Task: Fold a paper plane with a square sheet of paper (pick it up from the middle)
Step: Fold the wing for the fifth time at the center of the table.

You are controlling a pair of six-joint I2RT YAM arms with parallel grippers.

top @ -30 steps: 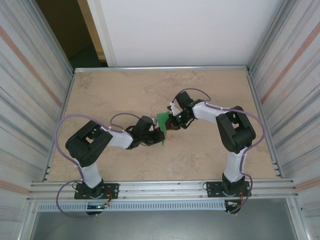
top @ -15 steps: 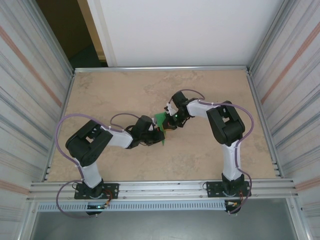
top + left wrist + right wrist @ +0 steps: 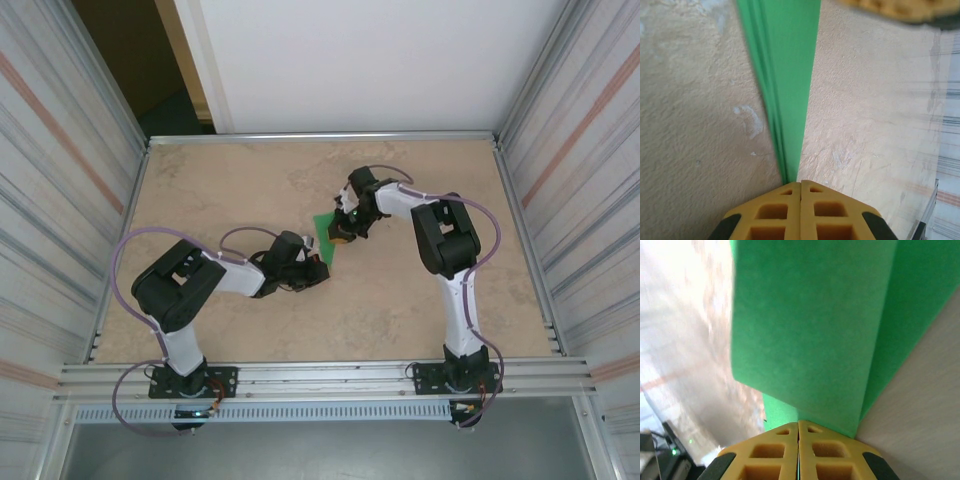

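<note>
Green folded sheet of paper (image 3: pixel 323 230) is pinched at its narrow tip by the left gripper (image 3: pixel 800 184) while the right gripper's closed fingers slide along it, likely pressing its crease flat.

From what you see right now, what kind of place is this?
Probably a robot test cell in a lab: a beige table framed by aluminium rails, ribbed panels at both sides, and the left arm and right arm bolted at its near edge.
</note>
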